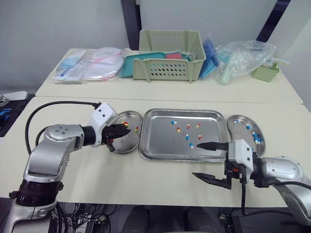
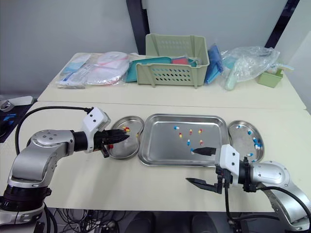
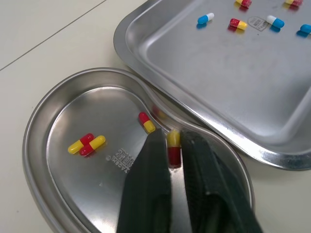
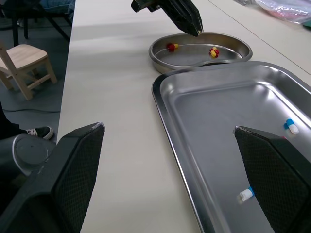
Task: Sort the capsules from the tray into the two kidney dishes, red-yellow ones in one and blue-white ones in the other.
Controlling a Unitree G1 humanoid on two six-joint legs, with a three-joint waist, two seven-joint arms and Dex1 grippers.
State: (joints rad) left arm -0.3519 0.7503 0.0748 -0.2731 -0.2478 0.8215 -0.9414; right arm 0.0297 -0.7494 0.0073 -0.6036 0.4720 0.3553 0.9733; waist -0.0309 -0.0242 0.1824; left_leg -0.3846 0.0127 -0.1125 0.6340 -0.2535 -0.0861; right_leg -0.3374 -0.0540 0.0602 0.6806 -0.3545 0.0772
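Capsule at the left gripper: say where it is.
Left wrist view: the red-yellow capsule sits pinched in the left gripper over the left kidney dish, beside the tray.

No writing can be read anywhere. The left kidney dish (image 3: pixel 58 121) has a small stamped mark (image 3: pixel 119 159) pressed into its floor, and the tray (image 3: pixel 218 82) has a similar embossed stamp (image 3: pixel 256 23) near its capsules, but the characters of both are too fine to make out. The sealed packets (image 1: pixel 73 68) on the far worktop (image 1: pixel 160 87) carry printed patches that are likewise too small to tell.
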